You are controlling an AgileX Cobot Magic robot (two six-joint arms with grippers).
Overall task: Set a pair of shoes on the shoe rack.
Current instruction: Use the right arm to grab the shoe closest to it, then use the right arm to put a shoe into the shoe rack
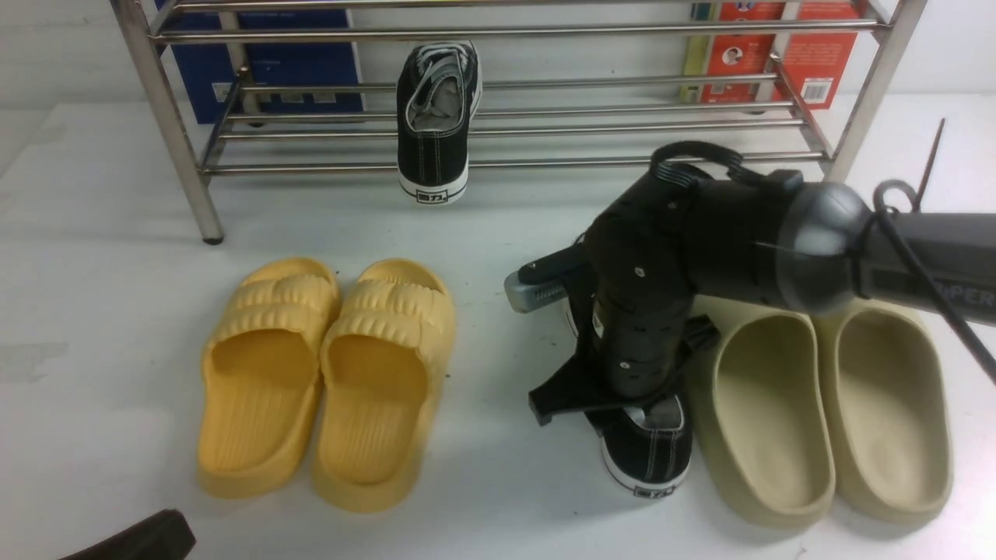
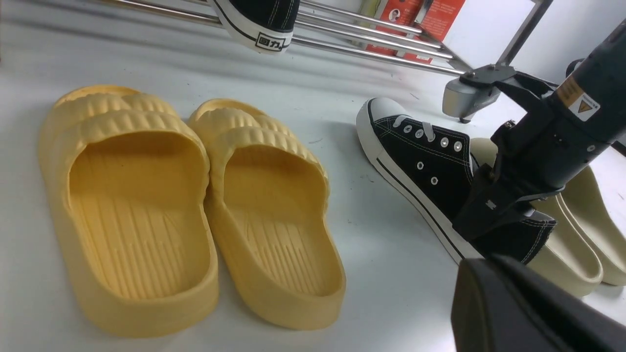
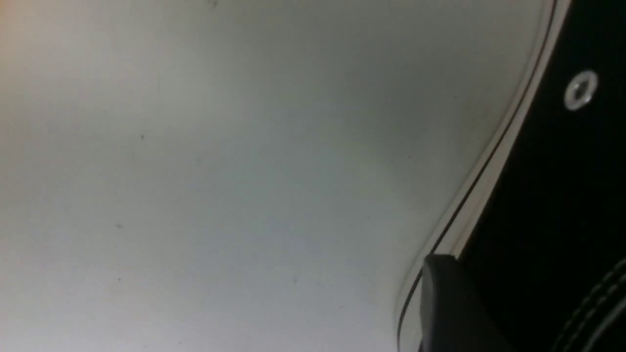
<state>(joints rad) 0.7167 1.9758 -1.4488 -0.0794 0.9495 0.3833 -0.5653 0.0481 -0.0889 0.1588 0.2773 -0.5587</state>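
Observation:
One black sneaker (image 1: 433, 124) hangs on the lower bars of the steel shoe rack (image 1: 498, 33), heel toward me. The other black sneaker (image 1: 650, 455) lies on the white table between the slides. My right gripper (image 1: 630, 397) points down onto its heel half. In the left wrist view one right finger (image 2: 489, 210) lies against that sneaker's (image 2: 425, 156) outer side. The right wrist view shows the same finger (image 3: 445, 303) at the white sole edge, and the other finger is hidden. My left gripper (image 2: 467, 274) is shut and empty, raised over the table's near left (image 1: 167, 529).
A pair of yellow ribbed slides (image 1: 327, 373) lies left of the table sneaker. A pair of beige slides (image 1: 825, 404) lies close on its right, under my right arm. A blue box (image 1: 272, 70) and a red box (image 1: 809, 54) stand behind the rack.

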